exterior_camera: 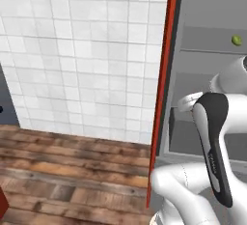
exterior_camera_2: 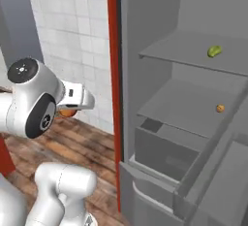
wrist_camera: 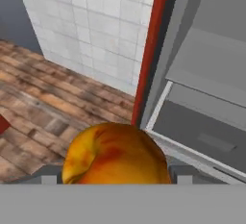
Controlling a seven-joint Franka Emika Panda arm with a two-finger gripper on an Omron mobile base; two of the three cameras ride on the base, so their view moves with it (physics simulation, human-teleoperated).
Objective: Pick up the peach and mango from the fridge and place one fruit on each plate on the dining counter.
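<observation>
Peach (wrist_camera: 115, 153) sat in the hand (wrist_camera: 114, 177), seen large at the bottom of the hand view: orange-yellow skin with a red blush, pressed between the two fingertips, whose grey pads (wrist_camera: 48, 180) showed on either side of it. The hand was closed around the fruit. From the right base camera a small patch of the peach (exterior_camera_2: 67, 113) showed just under the white wrist, out in front of the open fridge and above the wood floor (exterior_camera_2: 82, 142).

Fridge (exterior_camera_2: 193, 123) stood open, grey inside, its red door edge (exterior_camera_2: 113, 74) running vertically beside the white tiled wall (exterior_camera_2: 72, 36). Mango (exterior_camera_2: 214, 51) lay on the upper shelf (exterior_camera_2: 193, 50), toward the back right; it also appeared as a small green spot (exterior_camera: 236, 40) in the left base view. A second small orange fruit (exterior_camera_2: 220, 108) rested on the shelf below, well apart from the mango. The drawer (exterior_camera_2: 164, 152) beneath the lower shelf was pulled partly out.

The arm (exterior_camera: 212, 142) was folded back close to the base, with the hand clear of the fridge interior.
</observation>
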